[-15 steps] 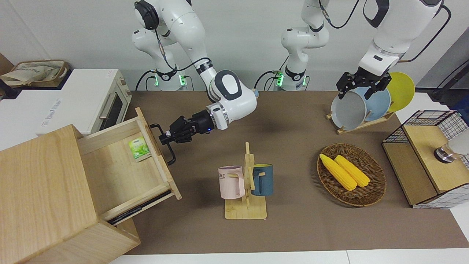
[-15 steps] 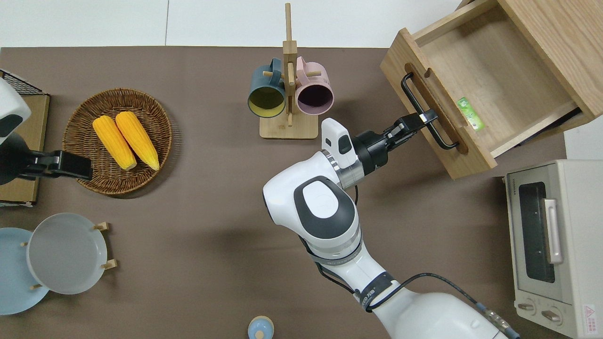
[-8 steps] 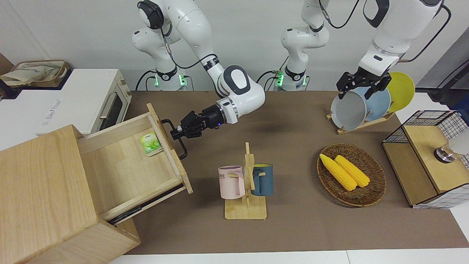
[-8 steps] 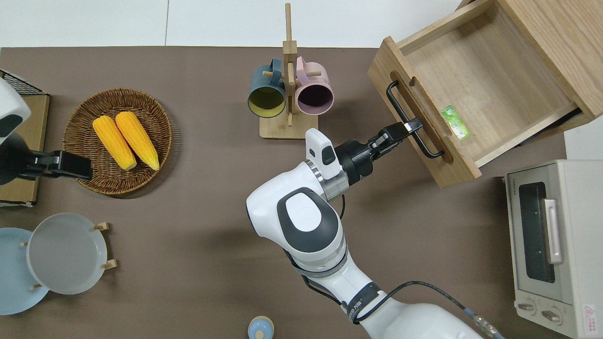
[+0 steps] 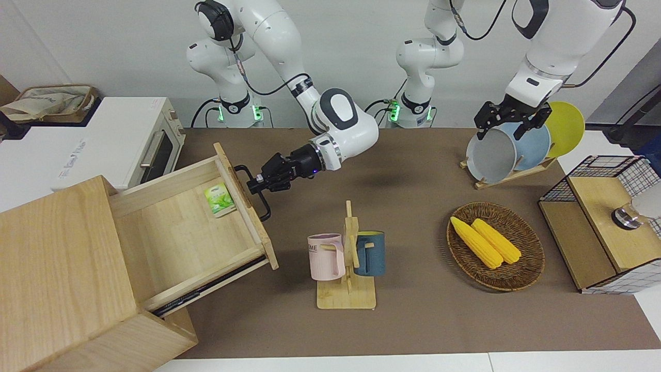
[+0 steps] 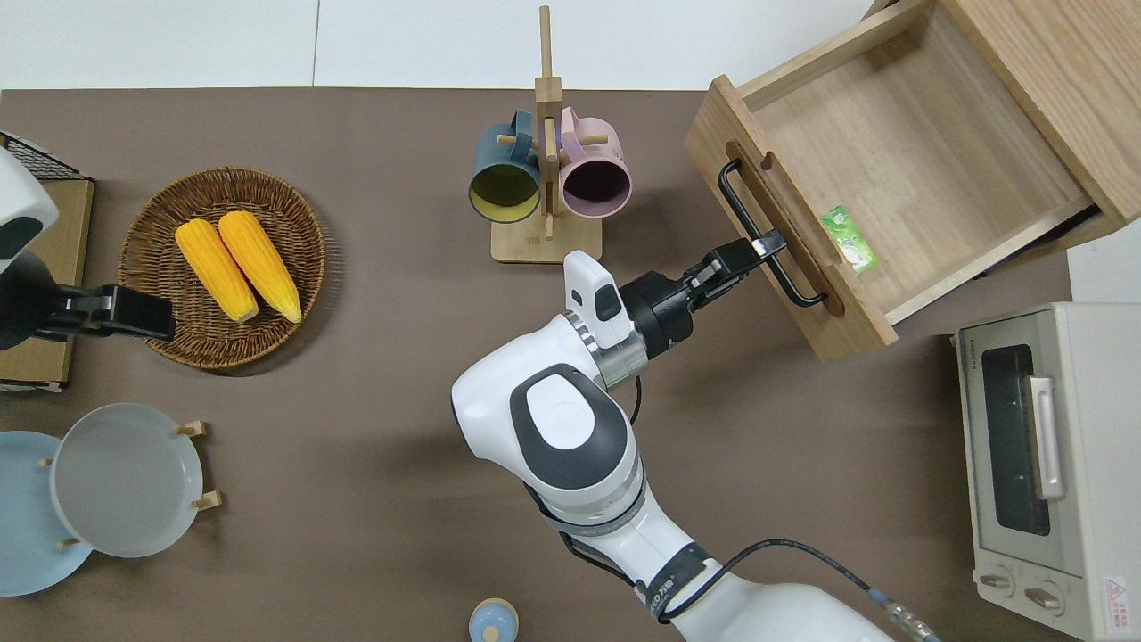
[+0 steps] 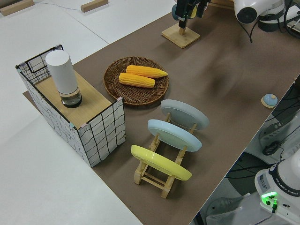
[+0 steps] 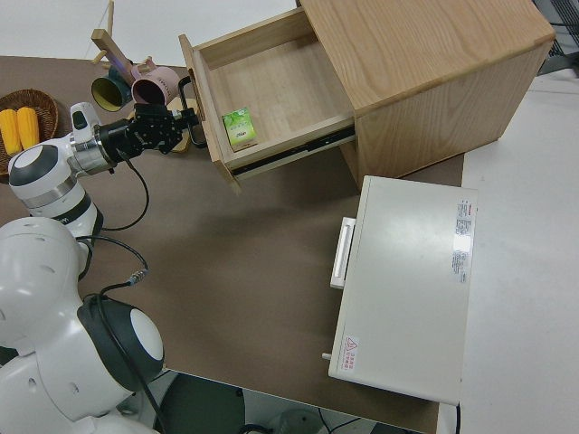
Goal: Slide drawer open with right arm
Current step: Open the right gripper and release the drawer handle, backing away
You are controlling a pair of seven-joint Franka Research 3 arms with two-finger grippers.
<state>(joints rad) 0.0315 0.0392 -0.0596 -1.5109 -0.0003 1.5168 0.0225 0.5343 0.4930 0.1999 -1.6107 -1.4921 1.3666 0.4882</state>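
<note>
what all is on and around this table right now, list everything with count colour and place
drawer: 1, light wood, pulled out of the cabinet
handle: 1, black, on the drawer front
packet: 1, green, in the drawer
toaster oven: 1, white, nearer the robots than the cabinet
mugs: 2, blue and pink, on a wooden stand
corn cobs: 2, yellow, in a wicker basket
plates: 3, grey, blue, yellow, in a rack
grid box: 1, wood, white cylinder on top
right gripper: black, shut on handle
left arm: white, parked
</note>
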